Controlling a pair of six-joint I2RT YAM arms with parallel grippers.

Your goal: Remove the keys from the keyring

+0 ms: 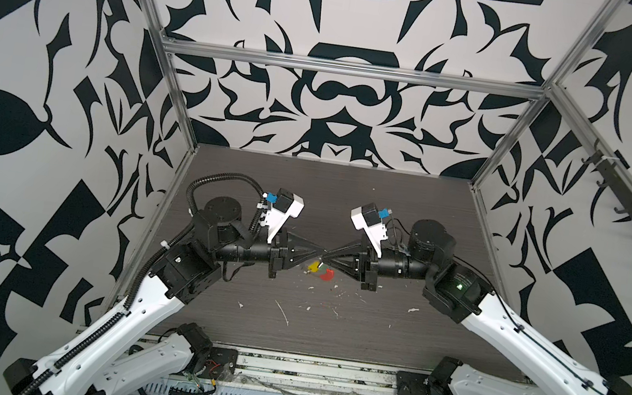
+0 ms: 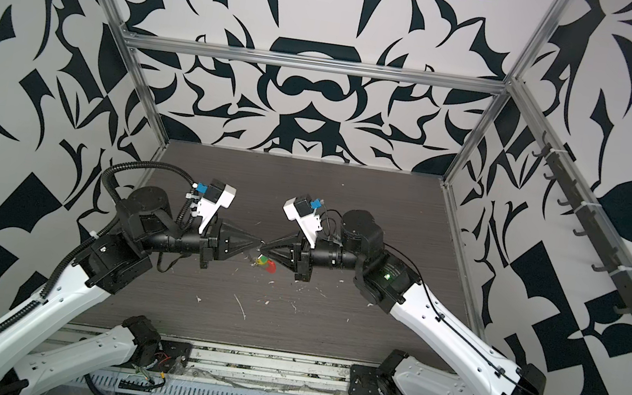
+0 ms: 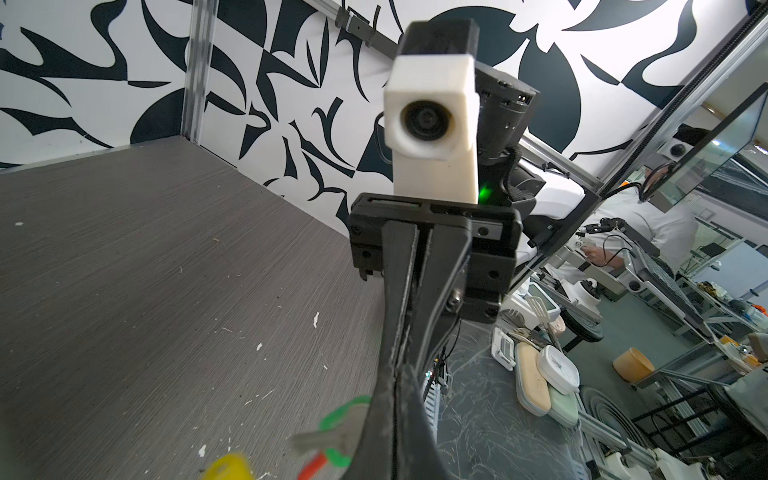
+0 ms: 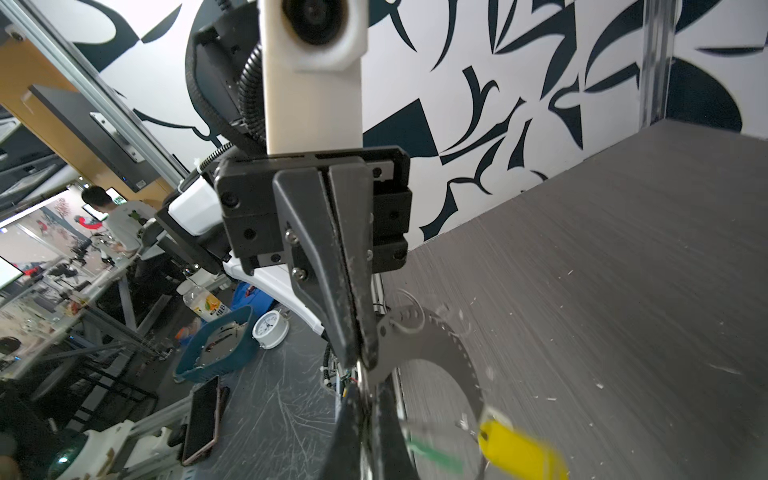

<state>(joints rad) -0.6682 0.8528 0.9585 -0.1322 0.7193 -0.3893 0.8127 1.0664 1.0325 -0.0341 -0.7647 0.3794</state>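
Keyring [image 4: 455, 347]: a small, thin silver wire ring [image 4: 405, 309]. It is held in the air above the dark wood-grain surface [image 1: 329, 326], near the middle of the workspace. The keys have yellow, green and red plastic tags. All are blurred in the wrist views. In both top views they hang directly below the meeting fingertips. The left gripper [image 1: 317, 253] reaches in level from the left. The right wrist view shows its fingers [image 4: 316, 270] closed, with their tips at the wire ring. The right gripper [image 1: 328, 256] faces it from the right, tip to tip. Its fingers [image 3: 397, 270] are pressed together, and what lies between them cannot be made out. Small pale scraps [image 1: 283, 313] lie scattered on the surface in front of the grippers. The patterned black-and-white walls [image 1: 340, 105] enclose the surface on three sides.
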